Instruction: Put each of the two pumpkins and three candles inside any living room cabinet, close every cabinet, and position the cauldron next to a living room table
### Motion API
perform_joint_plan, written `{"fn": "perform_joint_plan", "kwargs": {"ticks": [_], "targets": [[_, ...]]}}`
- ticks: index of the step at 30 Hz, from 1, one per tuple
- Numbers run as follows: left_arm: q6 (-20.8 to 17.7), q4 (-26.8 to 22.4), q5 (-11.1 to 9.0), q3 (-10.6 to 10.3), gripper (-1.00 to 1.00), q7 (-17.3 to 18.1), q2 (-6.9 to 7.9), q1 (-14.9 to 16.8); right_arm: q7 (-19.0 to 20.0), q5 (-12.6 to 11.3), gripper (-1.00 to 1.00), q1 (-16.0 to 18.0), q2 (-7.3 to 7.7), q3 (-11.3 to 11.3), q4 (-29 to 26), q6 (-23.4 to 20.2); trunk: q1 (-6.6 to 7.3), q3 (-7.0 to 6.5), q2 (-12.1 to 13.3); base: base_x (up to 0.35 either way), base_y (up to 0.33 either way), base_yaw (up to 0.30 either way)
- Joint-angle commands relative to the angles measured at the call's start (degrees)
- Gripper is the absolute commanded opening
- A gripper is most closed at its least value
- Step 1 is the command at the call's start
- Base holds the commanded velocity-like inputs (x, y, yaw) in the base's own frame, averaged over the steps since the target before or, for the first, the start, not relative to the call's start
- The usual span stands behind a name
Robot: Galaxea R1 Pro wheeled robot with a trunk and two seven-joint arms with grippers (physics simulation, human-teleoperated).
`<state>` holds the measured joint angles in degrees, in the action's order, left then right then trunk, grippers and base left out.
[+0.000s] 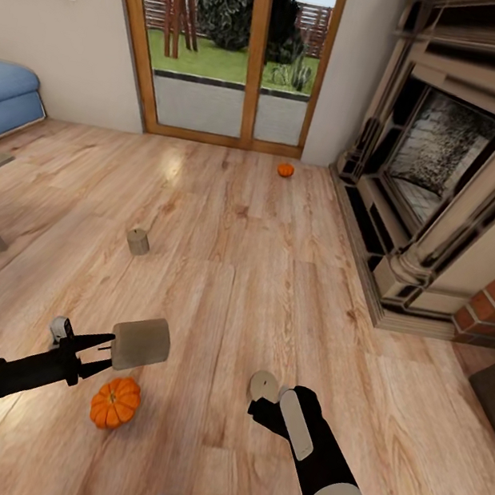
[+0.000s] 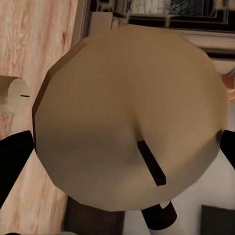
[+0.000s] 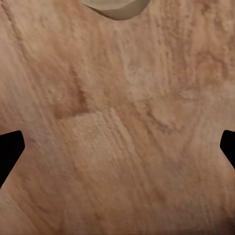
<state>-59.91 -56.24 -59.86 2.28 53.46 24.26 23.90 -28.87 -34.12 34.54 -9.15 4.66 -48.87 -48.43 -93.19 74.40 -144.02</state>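
Your left gripper [image 1: 103, 350] pinches a candle [image 1: 140, 343] above a pumpkin [image 1: 115, 402]. Your right gripper [image 3: 117, 147] hangs spread wide over bare floor [image 1: 273, 285], near another candle [image 1: 263, 383].

Both your arms reach forward, low over the floor — left loaded, right free.

Your left arm comes in from the near left, forearm angled toward the right, and your left gripper [image 1: 103, 352] has its dark fingers clamped on a candle [image 1: 140, 343], held clear of the floor; in the left wrist view the fingertips [image 2: 13, 159] show at either side of it. Your right arm enters from the near right, pointing far and left — your right gripper [image 3: 117, 147] spread wide, fingertips at opposite edges, holding nothing.
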Motion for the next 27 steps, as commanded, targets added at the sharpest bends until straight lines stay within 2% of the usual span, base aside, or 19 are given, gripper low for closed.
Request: {"fn": "perform_joint_plan", "kwargs": {"ticks": [1,8,21,27], "targets": [[-0.07,-0.01,-0.13,0.0,-1.0,-0.03,0.0,0.0,-0.02,0.01,1.0,0.0,0.01,0.0,0.0,0.0,-0.02,0.23,-0.02,0.0,0.0,0.0],[-0.08,-0.01,-0.11,-0.07,-1.0,-0.03,0.0,-0.03,-0.04,0.02,1.0,0.0,-0.02,0.0,0.0,0.0,-0.02,0.23,-0.02,0.014,0.0,0.0],[-0.04,-0.01,-0.08,-0.03,-1.0,-0.03,0.09,-0.06,-0.02,0.11,1.0,0.0,0.0,0.03,0.0,0.0,-0.02,0.23,-0.02,0.264,-0.006,0.0],[-0.03,-0.01,-0.08,0.0,-1.0,-0.03,0.09,-0.06,-0.05,0.05,1.0,0.0,-0.25,0.09,-0.28,0.0,-0.02,0.23,-0.02,0.117,-0.168,0.003]]}}
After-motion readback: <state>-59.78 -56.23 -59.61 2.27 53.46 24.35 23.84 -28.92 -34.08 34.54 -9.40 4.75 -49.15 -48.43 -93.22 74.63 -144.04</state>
